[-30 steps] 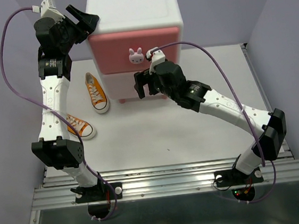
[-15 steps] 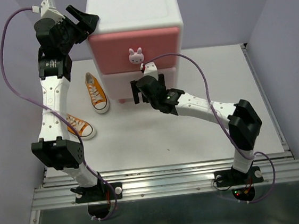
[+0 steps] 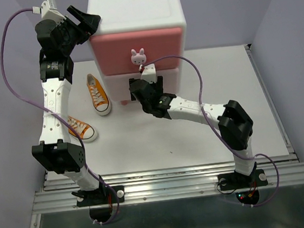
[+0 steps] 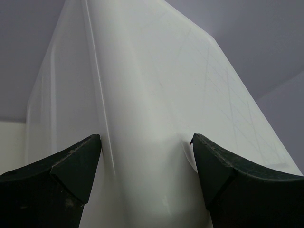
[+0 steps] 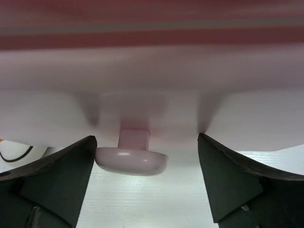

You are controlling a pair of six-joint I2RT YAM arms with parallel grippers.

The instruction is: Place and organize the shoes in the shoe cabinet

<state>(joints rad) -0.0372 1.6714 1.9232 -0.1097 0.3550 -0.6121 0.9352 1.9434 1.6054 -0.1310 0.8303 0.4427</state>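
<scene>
The shoe cabinet [image 3: 136, 12] stands at the back centre, white with a pink upper drawer [image 3: 161, 47] and its bunny knob [image 3: 138, 56]. My right gripper [image 3: 146, 83] is open at the front of the lower drawer [image 3: 117, 86]. In the right wrist view [image 5: 147, 159] that drawer's knob [image 5: 131, 160] lies between the jaws, close to the left finger. My left gripper [image 3: 85, 27] is open against the cabinet's upper left corner, whose white edge [image 4: 142, 118] lies between the jaws [image 4: 146, 156]. Two orange shoes [image 3: 97, 92] [image 3: 83, 130] lie left of the cabinet. The white shoes are out of view.
The nearer orange shoe is partly hidden by my left arm [image 3: 54, 110]. The cabinet stands on a short pink foot [image 3: 122, 102]. Purple walls close in the table [image 3: 160, 140] at the back and on both sides.
My right arm has swung left and lower, bringing its gripper up to the lower drawer's knob. The left arm and the shoes have not moved.
</scene>
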